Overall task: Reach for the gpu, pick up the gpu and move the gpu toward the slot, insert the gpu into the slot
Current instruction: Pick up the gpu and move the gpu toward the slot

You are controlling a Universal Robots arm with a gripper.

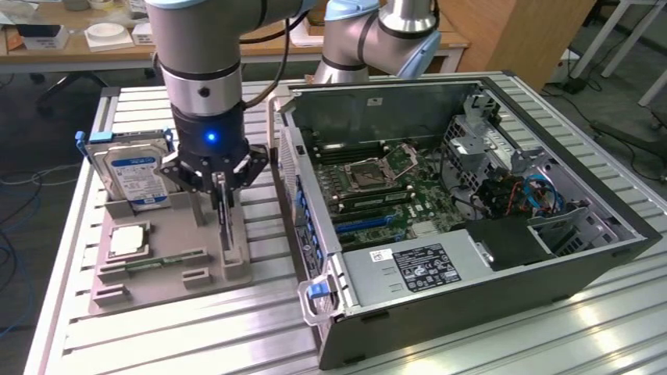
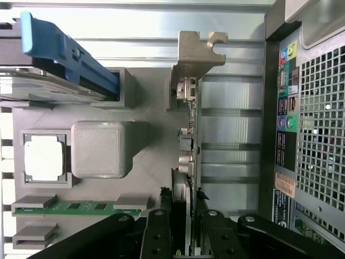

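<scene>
The gpu [image 1: 225, 225] stands on its edge in a grey fixture [image 1: 167, 273] at the exterior view's left, its silver bracket [image 2: 193, 54] at one end. In the wrist view the gpu [image 2: 191, 135] runs edge-on straight out from between my fingers. My gripper [image 1: 221, 194] points down over the card, and its black fingers [image 2: 159, 226] press on both faces of it, so it is shut on the gpu. The card still sits in the fixture. The blue slot [image 1: 360, 223] lies on the motherboard inside the open computer case [image 1: 583, 258].
In the same fixture stand a silver blue-labelled hard drive [image 1: 136, 173], a square processor chip [image 1: 127, 241] and a green memory stick [image 1: 158, 262]. The case's rear panel [image 2: 302, 135] is close beside the card. A second arm's base [image 1: 365, 39] stands behind the case.
</scene>
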